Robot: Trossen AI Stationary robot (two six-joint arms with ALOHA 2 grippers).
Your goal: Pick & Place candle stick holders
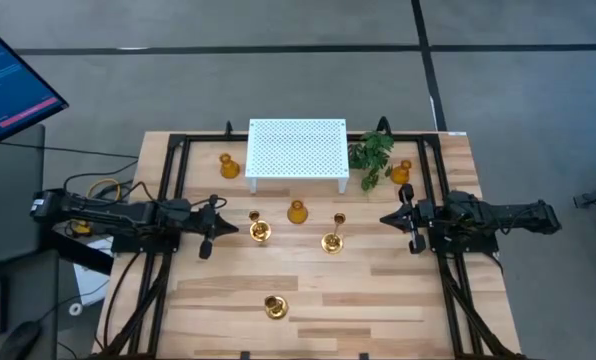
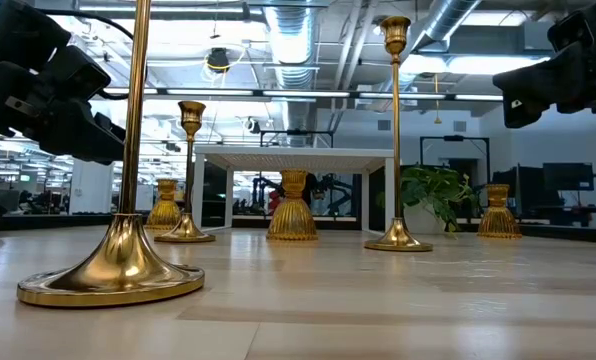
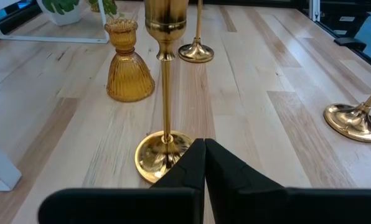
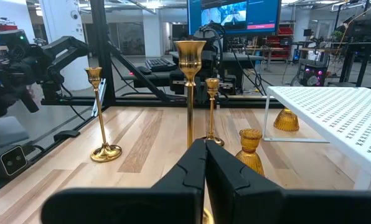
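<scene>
Several gold candle stick holders stand upright on their round bases on the wooden table. Three are tall and thin-stemmed [image 1: 259, 231] [image 1: 332, 240] [image 1: 274, 306]. Three are squat and ribbed [image 1: 229, 166] [image 1: 297, 212] [image 1: 402, 171]. My left gripper [image 1: 234, 229] hovers shut at the table's left, pointing at the nearest tall holder [image 3: 164, 155] just ahead of its fingertips. My right gripper [image 1: 384, 220] hovers shut at the right, level, facing a tall holder [image 4: 190, 81] and a squat holder [image 4: 250, 152]. Neither gripper holds anything.
A white perforated stand [image 1: 296, 152] sits at the far middle, with a green plant sprig [image 1: 372, 155] at its right end. Black frame rails [image 1: 168, 190] run along both sides of the table. Bare wood lies around the lone tall holder [image 2: 128, 200] by the near edge.
</scene>
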